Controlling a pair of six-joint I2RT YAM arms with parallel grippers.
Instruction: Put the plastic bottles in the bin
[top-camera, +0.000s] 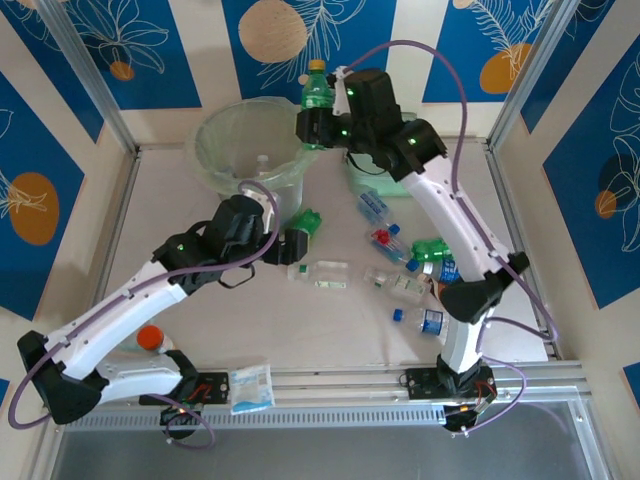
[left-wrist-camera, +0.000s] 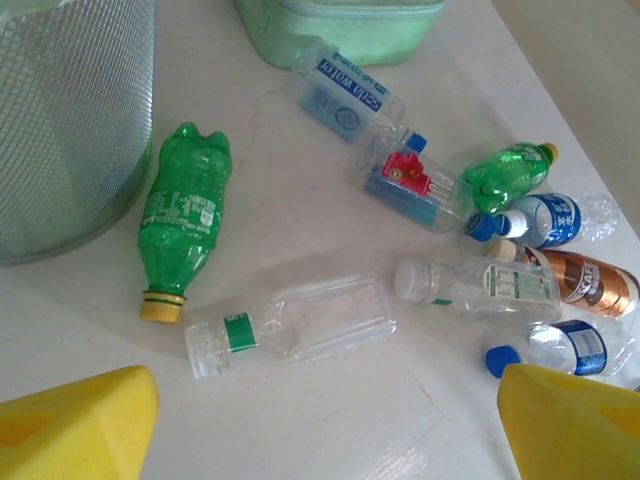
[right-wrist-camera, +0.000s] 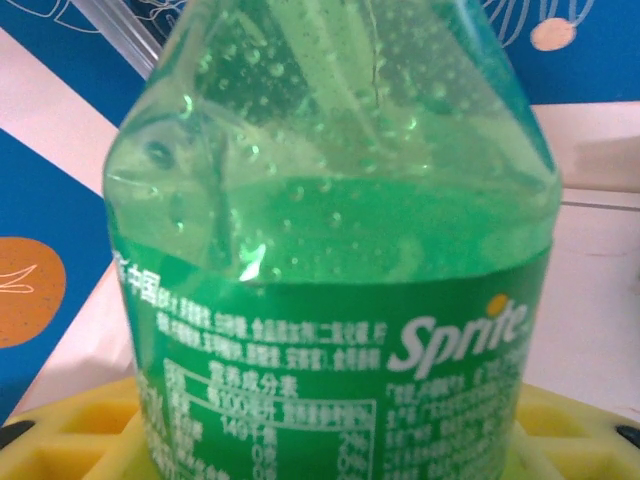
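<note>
Right hand (top-camera: 316, 128) clamps the green bottle (top-camera: 318, 92) at its label, by the far rim of the bin (top-camera: 215, 140); it looks light, slick, dentable. Left hand (left-wrist-camera: 320, 430) hangs wide open, empty.

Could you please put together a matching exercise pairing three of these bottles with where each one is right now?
Bottles:
1. Sprite bottle
2. green bottle with yellow cap
3. clear bottle with green band

Places:
A. lying away from the bin, ahead of the open left gripper
B. held in the right gripper by the bin's rim
C. lying beside the bin's wall

Pairs: 1-B, 2-C, 3-A
</note>
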